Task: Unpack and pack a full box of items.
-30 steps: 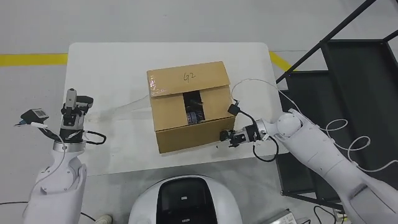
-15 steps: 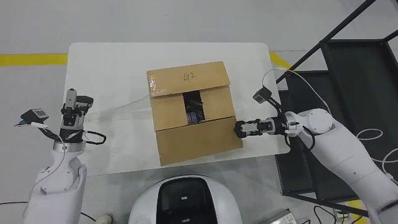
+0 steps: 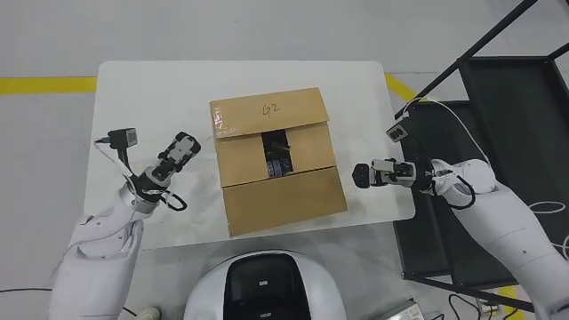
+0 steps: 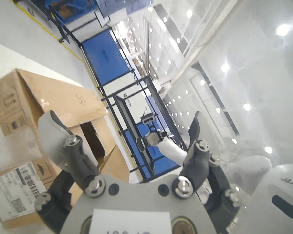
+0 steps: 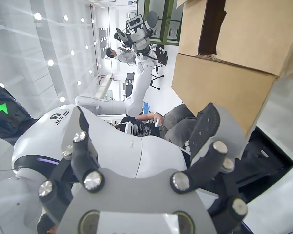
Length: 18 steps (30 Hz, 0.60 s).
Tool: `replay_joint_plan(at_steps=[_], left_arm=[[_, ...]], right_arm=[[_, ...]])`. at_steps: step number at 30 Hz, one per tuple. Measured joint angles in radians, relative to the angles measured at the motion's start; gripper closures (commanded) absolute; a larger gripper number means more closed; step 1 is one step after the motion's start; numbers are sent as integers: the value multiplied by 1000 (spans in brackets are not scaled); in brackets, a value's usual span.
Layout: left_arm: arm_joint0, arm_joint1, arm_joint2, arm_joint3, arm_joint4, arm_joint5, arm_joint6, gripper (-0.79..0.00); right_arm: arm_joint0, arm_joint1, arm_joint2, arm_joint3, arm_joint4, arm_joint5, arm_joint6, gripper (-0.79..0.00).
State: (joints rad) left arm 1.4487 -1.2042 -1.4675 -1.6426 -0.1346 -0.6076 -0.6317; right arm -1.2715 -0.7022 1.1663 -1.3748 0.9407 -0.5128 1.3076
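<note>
Relative to the earlier frames, the box (image 3: 274, 156) has kept its place at the middle of the worktop (image 3: 160, 89). The left end effector (image 3: 184, 145) has swung in from the worktop's left edge to a point near the box's left wall. The right end effector (image 3: 362, 175) has drawn back from the box's near right corner toward the worktop's right edge.

The box stands upright with its two top flaps folded almost flat. A narrow gap (image 3: 277, 153) between them shows dark contents too small to identify. Judged from this, the unpacking stage has barely begun, and the step in hand is opening the flaps. The next move probably calls for a fingertip hooked under a flap edge at the gap, then a lift outward while the other arm steadies the carton.

In its wrist view, the left end effector (image 4: 122, 122) has its fingers spread wide, empty, with the box (image 4: 63, 98) ahead of it. The right end effector (image 5: 144, 115) is likewise released, grasping nothing, beside the box (image 5: 246, 37) but not touching it.
</note>
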Motion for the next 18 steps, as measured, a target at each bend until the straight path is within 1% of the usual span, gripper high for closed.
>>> replay_joint_plan(at_steps=[3, 6, 8, 18], left_arm=[[-46, 5, 25, 42, -48, 25, -108, -785], [-94, 13, 33, 75, -133, 100, -243, -785], [-107, 16, 27, 81, -150, 112, -289, -785], [-106, 16, 27, 80, -148, 110, -283, -785]], right_arm=[[0, 0, 0, 0, 0, 0, 0, -785], [0, 0, 0, 0, 0, 0, 0, -785], [0, 0, 0, 0, 0, 0, 0, -785], [0, 0, 0, 0, 0, 0, 0, -785]])
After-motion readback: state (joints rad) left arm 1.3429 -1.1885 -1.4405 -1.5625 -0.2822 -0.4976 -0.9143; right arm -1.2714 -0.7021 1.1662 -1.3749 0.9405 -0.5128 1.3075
